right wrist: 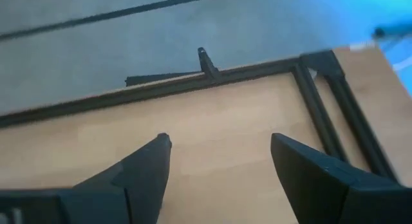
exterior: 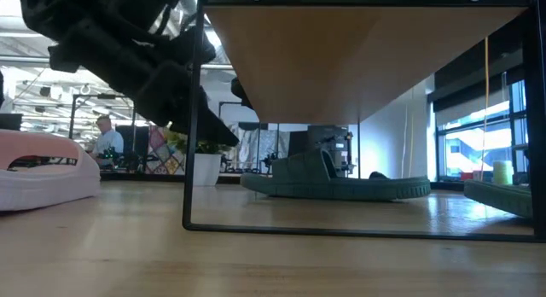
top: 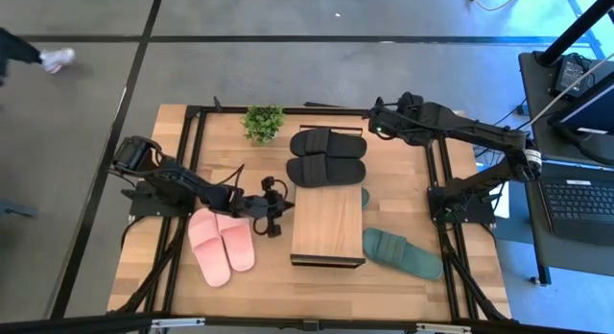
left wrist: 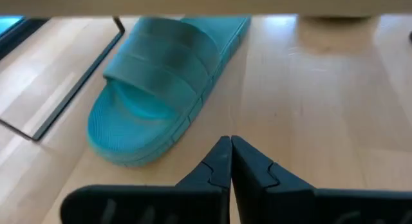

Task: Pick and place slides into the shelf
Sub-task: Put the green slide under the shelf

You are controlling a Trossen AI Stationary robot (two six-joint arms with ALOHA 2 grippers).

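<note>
Slides (top: 221, 245) of ribbed foam flank the plank-topped shelf (top: 327, 225); left gripper (top: 275, 219) pinched together, right gripper (top: 375, 123) spread.

The counter (top: 403, 286) carries six slides in three pairs: two pale pink slides (top: 221, 244) side by side, two black slides (top: 327, 156) side by side, and two dark green slides (top: 402, 252) (one of them mostly hidden under the plank top). There is one shelf (top: 327, 224), one small potted plant (top: 263, 123), and two robot arms.
</note>
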